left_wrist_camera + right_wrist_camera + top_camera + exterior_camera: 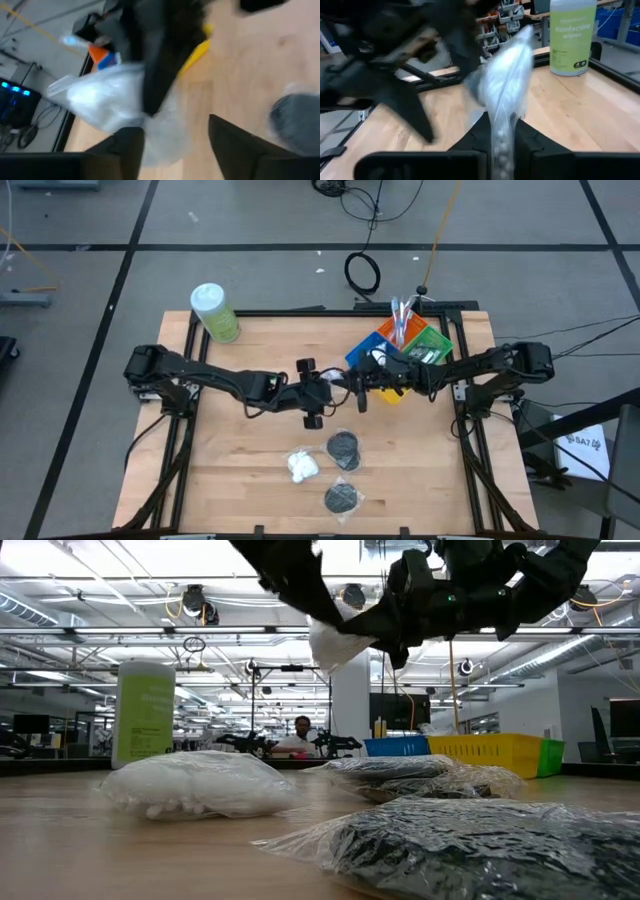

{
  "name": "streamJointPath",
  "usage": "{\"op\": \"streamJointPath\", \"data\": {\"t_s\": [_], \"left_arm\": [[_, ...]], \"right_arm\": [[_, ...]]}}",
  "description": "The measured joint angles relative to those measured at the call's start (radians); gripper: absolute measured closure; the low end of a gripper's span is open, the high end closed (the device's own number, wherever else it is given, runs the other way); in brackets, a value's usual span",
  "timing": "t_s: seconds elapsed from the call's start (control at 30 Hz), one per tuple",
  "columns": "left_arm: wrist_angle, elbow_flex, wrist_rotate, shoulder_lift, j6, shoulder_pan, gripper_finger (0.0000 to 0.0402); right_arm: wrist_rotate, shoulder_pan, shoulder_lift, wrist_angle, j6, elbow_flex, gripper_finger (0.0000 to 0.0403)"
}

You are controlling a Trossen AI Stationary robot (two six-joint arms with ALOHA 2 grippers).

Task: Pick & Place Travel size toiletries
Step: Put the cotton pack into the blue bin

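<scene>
Two end effectors meet mid-table: right end effector (pixel 502 145) pinching a clear bag (pixel 505 80).

Bright overhead lighting, wrist views motion-blurred

Left wrist: clear bag (pixel 107 102) blurred, partly behind dark arm | low: foreground bag (pixel 480 845) cut by frame edge | high: bin (pixel 405 345) contents too small to tell
</scene>
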Motion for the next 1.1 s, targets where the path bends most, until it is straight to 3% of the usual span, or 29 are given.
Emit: {"op": "streamJointPath", "data": {"t_s": [0.17, 0.23, 0.33, 0.47, 0.67, 0.83, 1.03, 1.1], "left_arm": [[0.011, 0.009, -0.002, -0.081, -0.042, -0.046, 0.0132], [0.009, 0.012, 0.002, -0.119, -0.078, -0.056, 0.0118], [0.023, -0.038, 0.004, -0.177, -0.100, -0.065, 0.0107], [0.164, -0.181, -0.001, -0.235, -0.097, -0.060, 0.0104], [0.456, -0.440, -0.005, -0.315, -0.124, -0.006, 0.0103], [0.612, -0.547, -0.005, -0.339, -0.191, 0.036, 0.0103], [0.600, -0.555, -0.004, -0.335, -0.221, 0.057, 0.0103], [0.596, -0.555, -0.004, -0.334, -0.221, 0.057, 0.0103]], "right_arm": [[-0.006, -0.042, -0.085, -0.106, -0.004, 0.003, 0.0365], [0.037, -0.061, -0.140, -0.204, -0.028, 0.000, 0.0364], [0.209, -0.070, -0.244, -0.387, -0.087, 0.000, 0.0375], [0.433, -0.086, -0.362, -0.676, -0.144, 0.011, 0.0382], [0.584, -0.125, -0.396, -0.897, -0.142, 0.008, 0.0373], [0.581, -0.172, -0.327, -0.881, -0.167, -0.006, 0.0379], [0.572, -0.201, -0.209, -0.798, -0.220, -0.007, 0.0374], [0.514, -0.203, -0.181, -0.798, -0.237, -0.007, 0.0365]]}}
